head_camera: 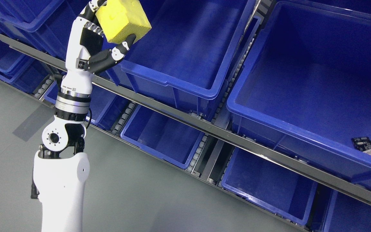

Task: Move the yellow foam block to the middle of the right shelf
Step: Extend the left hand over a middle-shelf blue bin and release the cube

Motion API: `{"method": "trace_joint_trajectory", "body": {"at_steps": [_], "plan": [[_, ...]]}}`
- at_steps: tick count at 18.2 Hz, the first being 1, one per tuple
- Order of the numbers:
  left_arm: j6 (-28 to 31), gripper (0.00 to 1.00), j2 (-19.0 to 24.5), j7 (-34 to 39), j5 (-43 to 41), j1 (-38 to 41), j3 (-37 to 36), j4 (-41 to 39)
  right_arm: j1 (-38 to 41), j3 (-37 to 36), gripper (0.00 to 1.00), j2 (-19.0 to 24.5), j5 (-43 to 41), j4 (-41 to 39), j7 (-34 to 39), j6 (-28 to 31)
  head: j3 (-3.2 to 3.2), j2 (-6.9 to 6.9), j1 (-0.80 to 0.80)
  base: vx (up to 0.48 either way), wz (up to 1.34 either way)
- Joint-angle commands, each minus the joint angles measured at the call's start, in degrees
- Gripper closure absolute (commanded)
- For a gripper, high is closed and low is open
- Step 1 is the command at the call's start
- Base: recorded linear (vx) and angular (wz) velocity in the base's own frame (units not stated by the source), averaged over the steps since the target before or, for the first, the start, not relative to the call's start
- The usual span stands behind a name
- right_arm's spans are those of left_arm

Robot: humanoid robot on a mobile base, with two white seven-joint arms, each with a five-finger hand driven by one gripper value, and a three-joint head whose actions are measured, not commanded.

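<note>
The yellow foam block (123,20), a chunky cube with a porous, matte surface and slightly rounded edges, sits at the upper left of the frame, its top cut off by the picture's edge. Around it stand smooth, glossy blue plastic bins with thick rolled rims, tilted on a grey metal rack (224,132) with roller tracks between the rows. The bin (185,48) just right of the block lies empty; the large bin (304,77) at the right holds a small dark circuit board (369,147) near its lower right corner. 2 more rows of bins show below and to the left, above a plain grey floor (134,193). The left hand (103,38), white shell with black jointed fingers, is clasped around the block: a thumb (122,48) presses its lower face, other fingers wrap its left side
</note>
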Motion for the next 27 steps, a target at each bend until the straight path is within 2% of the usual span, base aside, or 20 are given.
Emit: {"method": "trace_joint_trajectory", "body": {"at_steps": [1,8,15,16,20,23,27], "plan": [[10.87,0.61,1.0,-0.18,0.12,-10.27,-3.7,2.89,-0.09,0.0,0.0,-1.0,0.0,-1.0,0.04,-0.02,0.0,0.0,0.0,0.078,-0.14],[22.65,0.57,2.2,-3.09,-0.23,-21.08,-5.89,19.4,-0.09,0.0,0.0,-1.0,0.0,-1.0,0.04,-0.02,0.0,0.0,0.0,0.034,-0.06],[31.45,0.5,1.0,-2.82,-4.62,-27.85,-6.24,31.18,-0.09,0.0,0.0,-1.0,0.0,-1.0,0.04,-0.02,0.0,0.0,0.0,0.0,0.0],[31.63,0.48,1.0,-2.82,-4.71,-28.47,-7.46,33.38,-0.09,0.0,0.0,-1.0,0.0,-1.0,0.04,-0.02,0.0,0.0,0.0,0.0,0.0],[32.24,0.22,1.0,-2.65,-6.11,-31.11,-10.89,41.12,-0.09,0.0,0.0,-1.0,0.0,-1.0,0.04,-0.02,0.0,0.0,0.0,0.0,0.0],[36.71,0.03,1.0,-2.65,-6.56,-31.64,-12.39,41.49,-0.09,0.0,0.0,-1.0,0.0,-1.0,0.04,-0.02,0.0,0.0,0.0,0.0,0.0],[37.7,0.0,1.0,-2.56,-6.29,-33.04,-11.87,40.61,-0.09,0.0,0.0,-1.0,0.0,-1.0,0.04,-0.02,0.0,0.01,0.0,0.0,0.0]]}}
